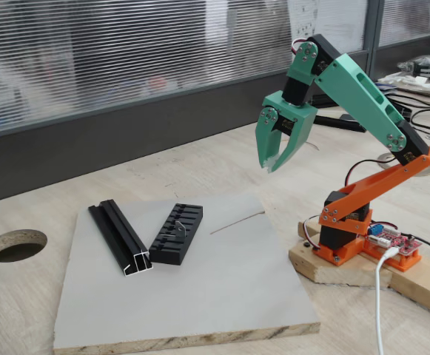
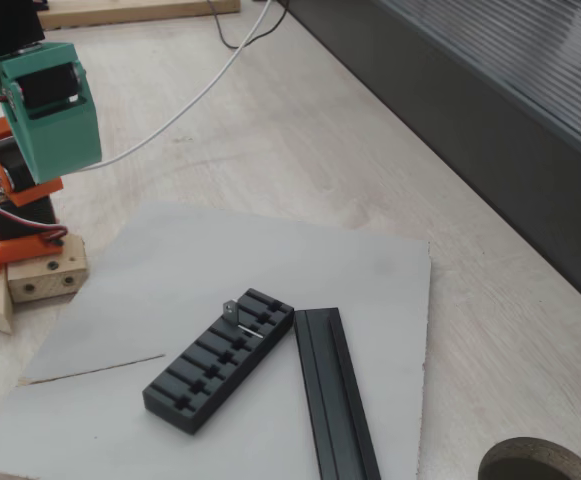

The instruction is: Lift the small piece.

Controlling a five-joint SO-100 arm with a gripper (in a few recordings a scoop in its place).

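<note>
I see a grey board (image 1: pixel 200 296) on pale wood table (image 1: pixel 37 214); the silvery small piece (image 2: pixel 232 311) rests on the ridged black block (image 2: pixel 220 358); green gripper (image 1: pixel 271 164) hangs aloft, fingers nearly closed, empty

Wood table (image 1: pixel 200 159) w/ grey board (image 1: pixel 222 288) and arm's wooden base (image 1: pixel 340 268) on it.

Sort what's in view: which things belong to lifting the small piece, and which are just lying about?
Job:
small piece, resting on the ridged block
gripper, raised well above the board

Lying about:
ridged block
channel rail
grey board
white cable
table hole
</note>
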